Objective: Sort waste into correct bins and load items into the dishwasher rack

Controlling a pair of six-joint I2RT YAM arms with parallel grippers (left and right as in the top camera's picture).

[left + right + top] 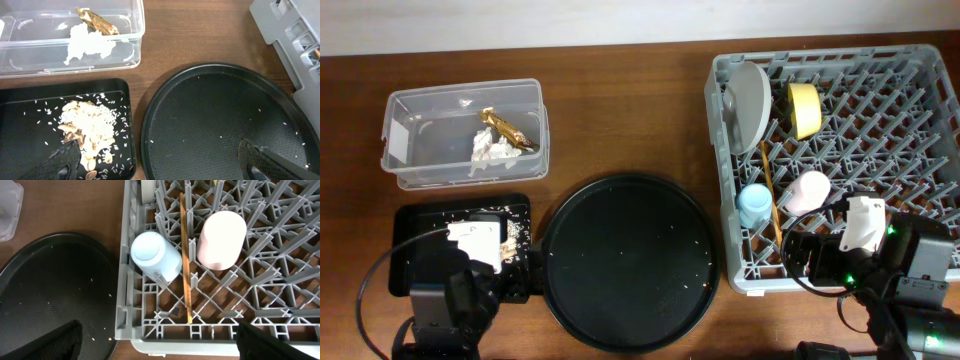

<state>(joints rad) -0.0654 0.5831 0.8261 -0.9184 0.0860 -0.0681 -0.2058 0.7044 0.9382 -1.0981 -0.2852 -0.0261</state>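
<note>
The grey dishwasher rack (920, 130) holds the pale grey plate (750, 105), yellow bowl (804, 108), light blue cup (754, 205), pink cup (807, 190) and wooden chopsticks (770, 190). The clear box (420, 150) holds white tissue (490, 150) and the gold foil wrapper (505, 128). The black tray (410, 225) holds brownish food scraps (85, 125) and rice. My left gripper (157, 165) is open and empty, straddling the tray's right edge and the round tray. My right gripper (157, 342) is open and empty over the rack's front left corner, near the blue cup (155, 255), pink cup (221, 239) and chopsticks (185, 255).
A large round black tray (625, 260) with a few stray grains lies in the middle between the bins and the rack. The brown wooden table (620, 100) runs to a pale wall at the back.
</note>
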